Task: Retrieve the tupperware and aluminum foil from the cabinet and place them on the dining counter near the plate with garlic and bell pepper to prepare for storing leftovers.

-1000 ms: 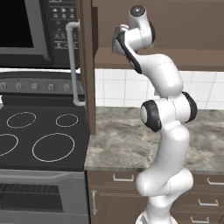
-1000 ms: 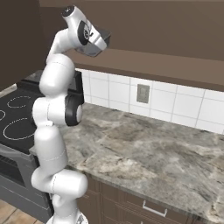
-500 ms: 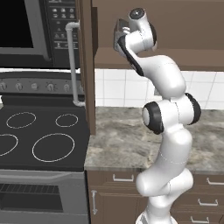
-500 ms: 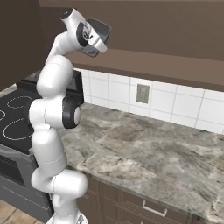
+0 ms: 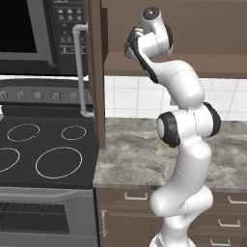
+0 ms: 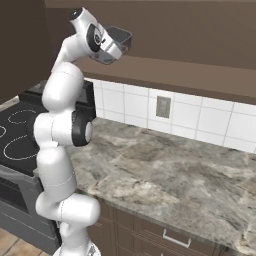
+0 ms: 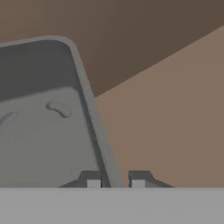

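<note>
Jaws: my gripper [image 7: 116, 180] is clamped on the tupperware [image 6: 116, 42] rim.
Height: up by the cabinet [image 6: 190, 30].

tupperware [image 7: 43, 131]: grey matt plastic, smooth | cabinet [image 6: 200, 30]: brown wood, matt | counter [image 6: 170, 175]: grey veined stone, polished | backsplash [image 6: 200, 120]: white glossy tiles

A grey, translucent, open-topped tupperware [image 6: 116, 44] hangs tilted high up, just before the brown cabinet [image 6: 190, 30], its rim pinched between the fingers [image 7: 93, 179].
</note>
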